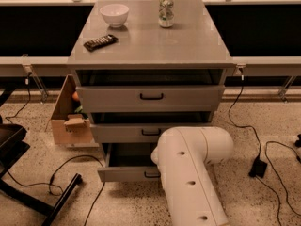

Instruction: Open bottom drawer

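Grey bottom drawer (pixel 121 174), claw behind arm (pixel 190 182)

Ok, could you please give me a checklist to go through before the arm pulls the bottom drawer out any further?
1. Bottom drawer partly out, grey interior showing: ok.
2. Gripper's grasp on the handle: cannot tell; the gripper is hidden behind the white arm at the drawer front.
3. Floor ahead of the drawer: not ok; a black cable lies just before its left corner and might snag.
4. Cardboard box stands apart, to the left of the drawer: ok.
5. Bowl and can upright on the cabinet top: ok.
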You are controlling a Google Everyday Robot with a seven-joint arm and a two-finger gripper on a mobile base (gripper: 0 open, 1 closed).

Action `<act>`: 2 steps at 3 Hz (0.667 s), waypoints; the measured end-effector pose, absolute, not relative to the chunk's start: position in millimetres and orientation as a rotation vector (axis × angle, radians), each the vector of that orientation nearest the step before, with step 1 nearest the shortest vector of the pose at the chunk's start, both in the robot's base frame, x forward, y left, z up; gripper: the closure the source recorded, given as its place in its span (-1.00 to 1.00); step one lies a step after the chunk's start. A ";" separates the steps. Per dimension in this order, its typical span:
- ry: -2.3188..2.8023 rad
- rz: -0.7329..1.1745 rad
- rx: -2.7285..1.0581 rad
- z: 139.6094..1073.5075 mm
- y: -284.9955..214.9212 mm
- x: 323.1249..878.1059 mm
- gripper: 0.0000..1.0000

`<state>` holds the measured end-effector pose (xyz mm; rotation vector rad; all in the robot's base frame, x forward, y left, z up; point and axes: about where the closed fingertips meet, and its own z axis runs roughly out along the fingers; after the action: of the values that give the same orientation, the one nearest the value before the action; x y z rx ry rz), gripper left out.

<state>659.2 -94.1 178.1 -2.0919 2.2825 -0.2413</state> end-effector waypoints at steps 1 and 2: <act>2.285 -0.239 -2.088 176.2 -94.2 659.3 -1.00; 2.289 -0.233 -2.088 175.4 -93.7 659.2 -0.96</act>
<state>659.2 -93.7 175.4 -2.0877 2.2888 -0.2335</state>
